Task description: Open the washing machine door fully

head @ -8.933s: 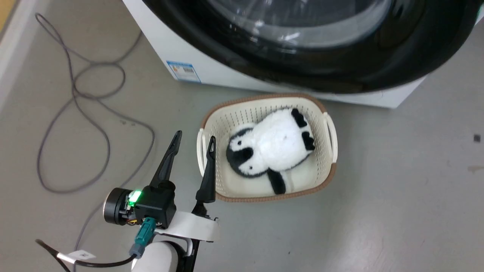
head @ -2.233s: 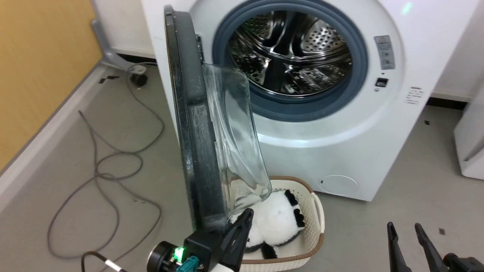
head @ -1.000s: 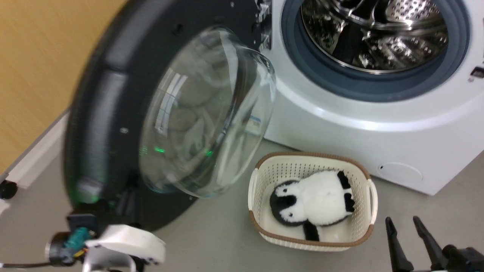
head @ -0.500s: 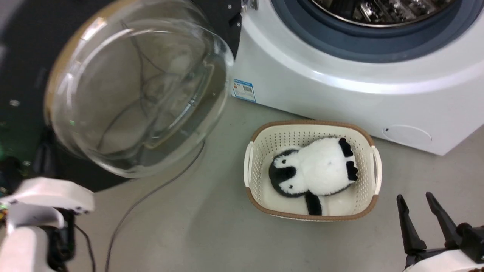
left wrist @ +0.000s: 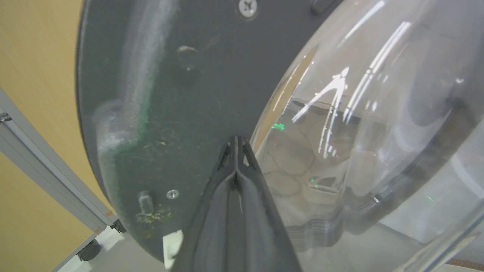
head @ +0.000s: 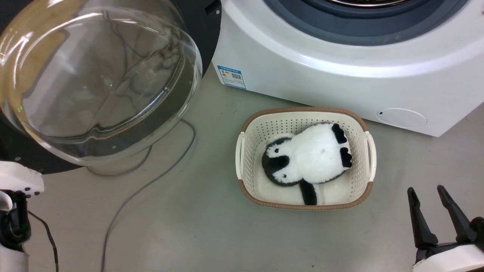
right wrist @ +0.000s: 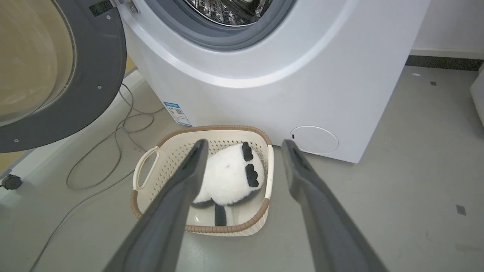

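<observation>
The left gripper [left wrist: 235, 145] has its two dark fingers pressed flat together with nothing between them, a single closed wedge. Straight ahead of the tips lies the washing machine door [left wrist: 159, 94], with its dark inner face turned broadly toward them. The clear glass bowl [left wrist: 359, 113] bulges out just to the right of the tips, and the door's round free rim curves away to their left, with the yellow wall [left wrist: 30, 56] beyond it. Whether the tips actually touch the dark face I cannot tell; they sit very close to it, right at the foot of the bowl.

This is the relation that matters. The door stands across the fingers' line rather than along it, so any further opening would be a push on that face, away from the washing machine [right wrist: 264, 56], and not a pinch.

The right gripper [right wrist: 245, 145] is spread wide and holds nothing. The door lies far off to the upper left of its fingers. Ahead, seen between them, sits the basket [right wrist: 261, 211] with the plush penguin [right wrist: 227, 177], and the machine's white front rises beyond that. The left arm is clearly the nearer one — the right stands well apart.

Judging by how far the door is swung clear of the drum opening, the task looks nearly or wholly done — I cannot say whether the hinge has reached its stop.
</observation>
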`<state>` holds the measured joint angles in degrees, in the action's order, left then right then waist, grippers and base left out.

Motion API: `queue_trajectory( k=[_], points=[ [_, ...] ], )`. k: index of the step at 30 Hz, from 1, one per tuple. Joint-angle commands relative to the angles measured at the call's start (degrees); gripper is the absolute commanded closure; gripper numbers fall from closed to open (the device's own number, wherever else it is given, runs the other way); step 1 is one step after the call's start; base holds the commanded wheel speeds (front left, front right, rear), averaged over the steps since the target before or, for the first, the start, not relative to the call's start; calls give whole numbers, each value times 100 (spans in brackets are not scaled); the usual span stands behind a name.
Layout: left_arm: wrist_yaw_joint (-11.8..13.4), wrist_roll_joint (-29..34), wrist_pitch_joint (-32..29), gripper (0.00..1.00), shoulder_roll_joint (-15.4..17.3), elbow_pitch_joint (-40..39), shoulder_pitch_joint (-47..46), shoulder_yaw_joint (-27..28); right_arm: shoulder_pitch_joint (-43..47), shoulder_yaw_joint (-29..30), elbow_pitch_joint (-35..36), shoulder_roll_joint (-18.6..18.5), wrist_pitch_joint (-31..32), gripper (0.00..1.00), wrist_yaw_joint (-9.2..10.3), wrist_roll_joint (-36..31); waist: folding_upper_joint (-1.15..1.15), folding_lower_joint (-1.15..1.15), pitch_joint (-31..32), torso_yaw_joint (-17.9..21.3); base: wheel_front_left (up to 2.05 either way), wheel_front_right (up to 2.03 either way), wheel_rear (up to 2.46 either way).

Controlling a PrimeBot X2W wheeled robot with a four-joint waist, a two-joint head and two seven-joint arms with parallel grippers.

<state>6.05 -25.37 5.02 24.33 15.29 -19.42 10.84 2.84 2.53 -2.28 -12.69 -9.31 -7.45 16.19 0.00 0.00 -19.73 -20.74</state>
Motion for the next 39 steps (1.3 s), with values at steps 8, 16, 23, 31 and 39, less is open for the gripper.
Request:
queue_trajectory(
  k=[8, 16, 23, 31, 39],
  points=[
    [-86, 12, 246, 100, 73, 479, -391, -82, -103, -48, 64, -28, 27, 0, -3, 41, 0, 0, -2, 21, 0, 0, 0],
    [-153, 115, 437, 100, -35, 571, -264, -316, -95, -84, -22, 54, -140, 0, -3, 59, 0, 0, 303, 64, 0, 0, 0],
    [-212, 187, 457, 100, -122, 32, 72, -528, -62, -80, -36, 168, -346, 0, -3, 61, 0, 0, 753, 172, 0, 0, 0],
    [-225, 344, 179, 100, -363, -1113, 579, -1042, -10, 26, 170, 314, -539, 0, -3, -15, 0, 0, 1305, 397, 0, 0, 0],
    [-165, 506, 199, 100, -734, -1828, 1133, -1586, 130, 91, 584, 541, -566, 0, -3, -152, 0, 0, 1680, 754, 0, 0, 0]
  ],
)
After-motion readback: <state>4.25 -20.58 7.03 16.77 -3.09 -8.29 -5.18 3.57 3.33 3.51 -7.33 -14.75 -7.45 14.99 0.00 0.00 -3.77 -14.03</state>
